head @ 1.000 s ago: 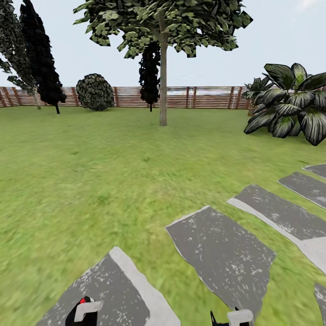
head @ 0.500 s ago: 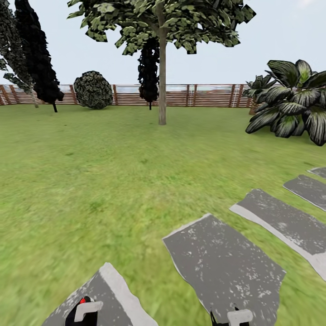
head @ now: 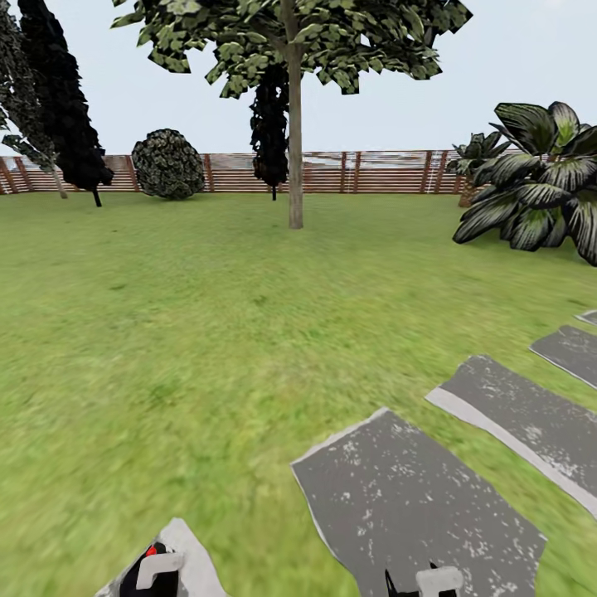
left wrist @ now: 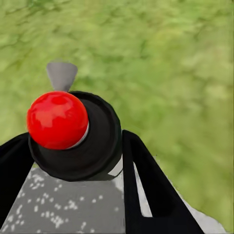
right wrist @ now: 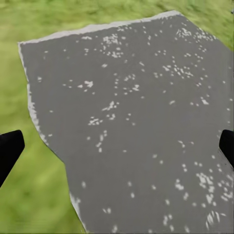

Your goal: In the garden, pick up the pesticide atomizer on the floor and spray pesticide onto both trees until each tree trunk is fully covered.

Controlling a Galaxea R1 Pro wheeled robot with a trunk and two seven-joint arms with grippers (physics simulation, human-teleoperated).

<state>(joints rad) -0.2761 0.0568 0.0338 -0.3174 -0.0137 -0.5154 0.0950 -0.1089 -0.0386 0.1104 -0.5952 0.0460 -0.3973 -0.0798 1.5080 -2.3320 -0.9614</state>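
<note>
In the head view, the wide green lawn [head: 166, 348] ran back to a brown horizontal-slat wooden fence [head: 373, 172]. One tall tree with a blocky mottled green-and-white crown [head: 290, 37] stood well ahead on the grass, its straight pale trunk [head: 295, 157] showing no visible coating at that range. Near-black cone-shaped conifers [head: 62, 91], a round dark shrub [head: 168, 164] and a broad-leaved dark plant [head: 539, 178] stood along the edges. Grey speckled paving slabs [head: 414, 506] lay close in front. At the bottom edge the left claw [head: 153, 572] showed with a red spot, and the right claw [head: 423, 580] beside it, both low and far from the trunk.

In the left wrist view, the left claw [left wrist: 73, 165] was closed around the pesticide atomizer, a black round-bodied sprayer with a glossy red ball top [left wrist: 73, 134] and a small grey nozzle [left wrist: 62, 74]; a black finger [left wrist: 146, 190] pressed each side of it, grass and paving beneath.

In the right wrist view, the right claw [right wrist: 117, 146] was spread wide and held nothing, a black fingertip [right wrist: 9, 148] at each side of the frame over a grey slab [right wrist: 126, 112].

By these pictures the pickup looked done. Still to do were reaching the tree and spraying both trunks; a second such tree could not be made out.
</note>
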